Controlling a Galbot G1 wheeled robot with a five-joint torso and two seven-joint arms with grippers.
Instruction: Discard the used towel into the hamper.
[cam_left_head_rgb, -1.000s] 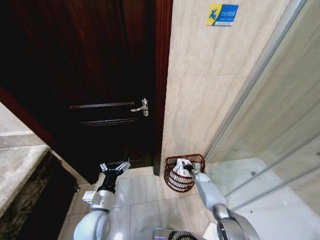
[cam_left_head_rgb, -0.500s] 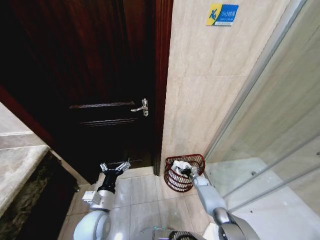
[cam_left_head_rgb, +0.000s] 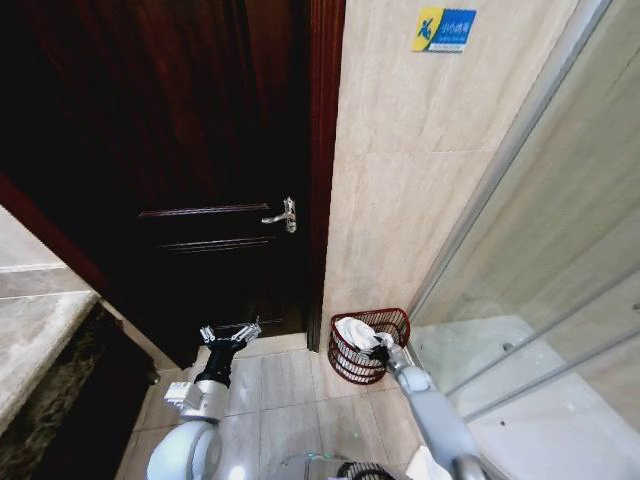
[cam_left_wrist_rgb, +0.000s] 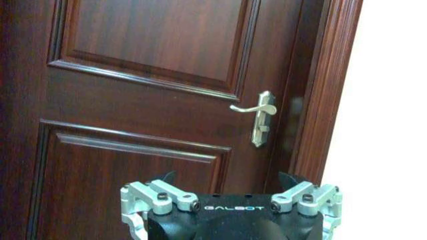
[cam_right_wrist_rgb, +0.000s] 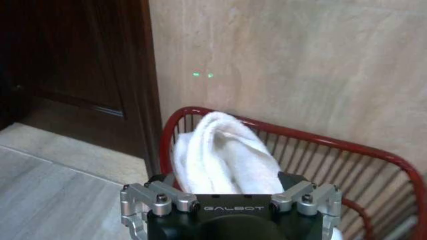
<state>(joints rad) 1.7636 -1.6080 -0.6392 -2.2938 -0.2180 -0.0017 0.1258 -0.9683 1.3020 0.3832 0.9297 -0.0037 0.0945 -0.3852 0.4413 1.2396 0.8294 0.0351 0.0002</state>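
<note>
Dark reddish-brown panelled wooden door (cam_left_head_rgb: 200, 170), closed, with a silver lever handle (cam_left_head_rgb: 284, 215) near its frame edge. Beige marble-look tiled wall (cam_left_head_rgb: 420, 150) beside it, bearing a small blue and yellow sign (cam_left_head_rgb: 444, 29). Clear glass shower partition (cam_left_head_rgb: 560, 260) on the robot's right. Pale tiled floor (cam_left_head_rgb: 285, 385). Round dark red open-weave hamper (cam_left_head_rgb: 368, 345), standing on the floor against the wall, between door frame and glass; ribbed see-through sides, red rim. White folded towel (cam_right_wrist_rgb: 223, 155), bunched upright inside the hamper, rising above the rim. Right gripper (cam_left_head_rgb: 381, 352) at the hamper's near rim, its fingers (cam_right_wrist_rgb: 290, 179) apart on either side of the towel's lower part; actual contact cannot be told. Left gripper (cam_left_head_rgb: 230, 333) held low facing the door, fingers (cam_left_head_rgb: 253, 326) spread, empty.
</note>
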